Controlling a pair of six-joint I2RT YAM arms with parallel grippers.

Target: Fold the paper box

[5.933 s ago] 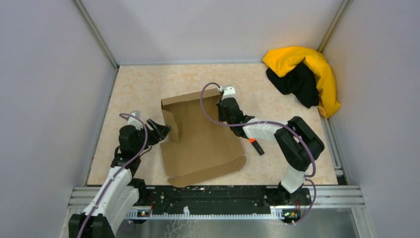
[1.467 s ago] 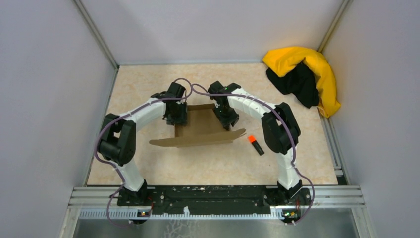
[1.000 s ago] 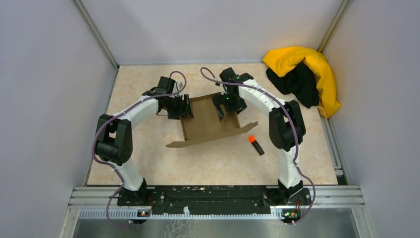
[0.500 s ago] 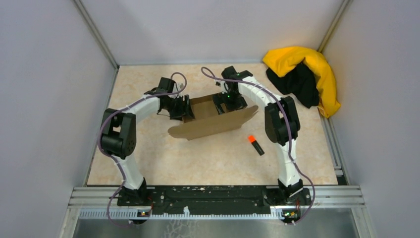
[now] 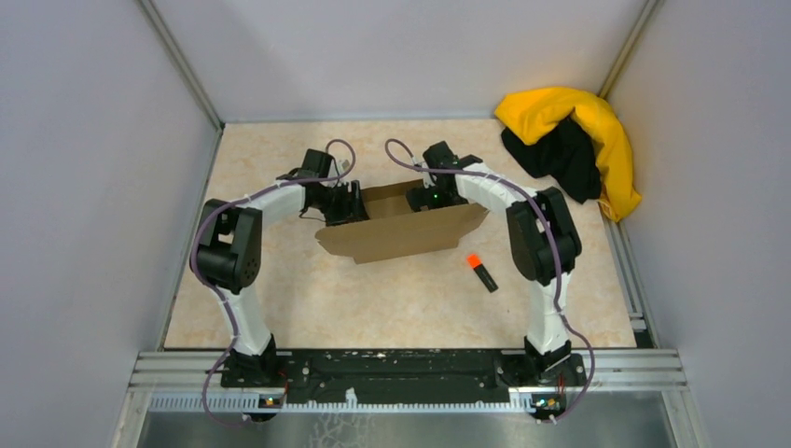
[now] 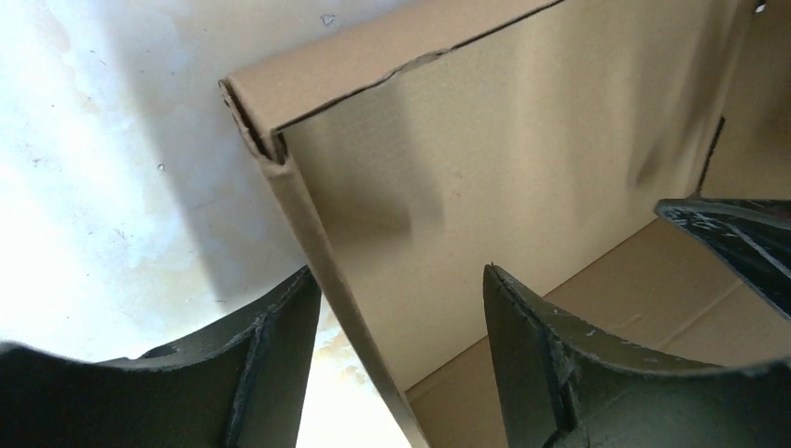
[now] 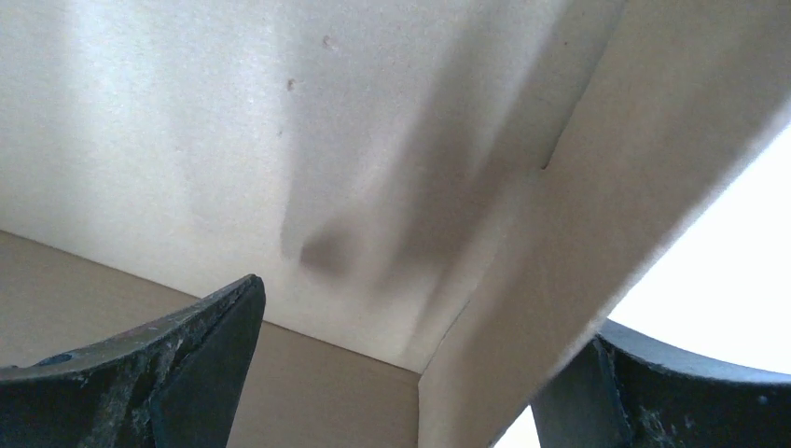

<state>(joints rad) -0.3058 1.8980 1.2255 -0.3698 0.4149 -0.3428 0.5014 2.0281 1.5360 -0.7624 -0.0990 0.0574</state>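
Observation:
The paper box (image 5: pixel 401 233) is brown cardboard in mid-table, its long front panel standing up and its side walls raised. My left gripper (image 5: pixel 349 202) is at the box's left end, open. In the left wrist view its jaws (image 6: pixel 401 273) straddle the thin left side wall (image 6: pixel 322 252), one finger (image 6: pixel 270 355) outside and the other inside, with clear gaps. My right gripper (image 5: pixel 431 197) is at the right end, open wide. Its jaws (image 7: pixel 424 317) straddle the right side wall (image 7: pixel 541 280), which stands close to the outer finger (image 7: pixel 606 383).
An orange-capped black marker (image 5: pixel 481 272) lies on the table just right of the box's front. A yellow-and-black cloth heap (image 5: pixel 569 140) fills the back right corner. Grey enclosure walls ring the table, with a metal rail (image 5: pixel 401 369) at the near edge.
The box's long front panel has swung up from lying forward to standing upright. The left gripper has shifted back and the right one slightly forward, both now straddling the side walls.

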